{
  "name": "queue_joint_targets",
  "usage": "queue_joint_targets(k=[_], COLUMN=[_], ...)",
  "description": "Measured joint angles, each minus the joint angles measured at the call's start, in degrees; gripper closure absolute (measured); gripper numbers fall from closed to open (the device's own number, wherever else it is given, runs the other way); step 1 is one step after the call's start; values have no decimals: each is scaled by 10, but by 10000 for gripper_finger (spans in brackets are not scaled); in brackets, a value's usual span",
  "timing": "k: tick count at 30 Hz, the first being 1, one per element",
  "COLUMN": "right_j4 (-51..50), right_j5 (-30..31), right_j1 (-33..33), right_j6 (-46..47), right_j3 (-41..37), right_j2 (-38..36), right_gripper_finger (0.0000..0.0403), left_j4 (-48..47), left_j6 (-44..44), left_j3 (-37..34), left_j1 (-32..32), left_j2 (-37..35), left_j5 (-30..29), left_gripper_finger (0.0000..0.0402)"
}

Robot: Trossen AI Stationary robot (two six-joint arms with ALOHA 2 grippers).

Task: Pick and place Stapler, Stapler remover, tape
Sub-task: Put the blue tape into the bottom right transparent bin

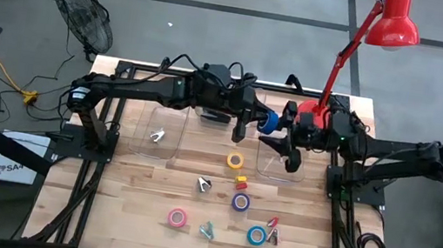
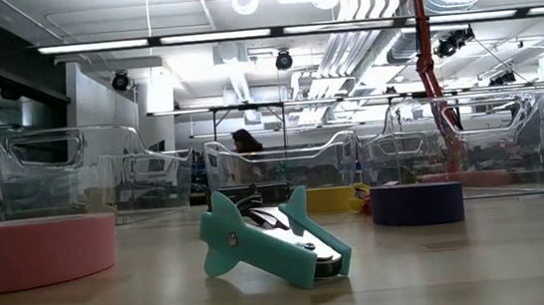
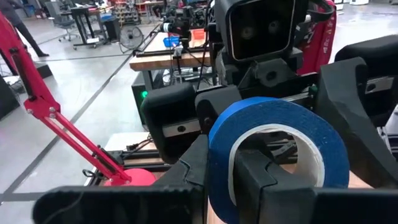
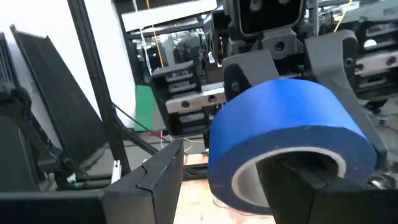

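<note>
A blue tape roll (image 1: 268, 120) is held in the air above the table's far middle, between my two grippers. My left gripper (image 1: 246, 121) is shut on it. My right gripper (image 1: 287, 143) faces it, open; one finger (image 4: 301, 180) stands at the ring's open centre and the other (image 4: 155, 180) stands clear beside the roll. I cannot tell whether it touches. Yellow (image 1: 235, 160), purple (image 1: 241, 201), pink (image 1: 178, 218) and teal-blue (image 1: 256, 235) tape rolls lie flat on the table. A teal staple remover (image 2: 271, 243) lies near the front. The black stapler lies in the clear bin at the back middle. My left gripper holds the blue roll by the ring's wall (image 3: 217, 155), one finger (image 3: 264, 180) inside the open centre and one (image 3: 189, 177) outside. The fingers come level from the table's left side. The roll stands on edge, lifted clear of the table.
Clear plastic bins stand at the back left (image 1: 163, 133), back middle and back right (image 1: 281, 164); one staple remover (image 1: 156, 136) lies in the left bin. More staple removers (image 1: 204, 184) (image 1: 273, 228) lie among the rolls. A red desk lamp (image 1: 392, 26) rises at the back right.
</note>
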Motion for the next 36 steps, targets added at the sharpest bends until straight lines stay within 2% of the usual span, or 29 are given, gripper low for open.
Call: queue_joint_targets(k=[4, 7, 11, 17, 22, 27, 31, 36], right_j4=[-2, -4, -12, -35, -62, -95, -149, -269], right_j5=[17, 18, 21, 28, 38, 58, 77, 120], right_j1=[0, 0, 0, 0, 0, -1, -14, -48], right_j6=[23, 24, 19, 60, 80, 102, 128, 205], right_j3=[0, 0, 1, 0, 0, -1, -1, -1], right_j2=[-2, -2, -3, -1, -2, -1, -6, -5], right_gripper_finger=[245, 295, 371, 372, 372, 372, 372, 372], left_j4=[2, 0, -10, -44, -70, -109, -185, -324], left_j6=[0, -2, -13, -6, 6, 55, 77, 79], left_j3=[0, 0, 0, 0, 0, 3, 2, 1], left_j1=[0, 0, 0, 1, 0, 2, 1, 3], left_j2=[1, 1, 1, 1, -9, -41, -65, -103], left_j5=[-4, -5, -14, -22, -62, -84, -104, -187], left_gripper_finger=[368, 367, 335, 304, 300, 298, 298, 297])
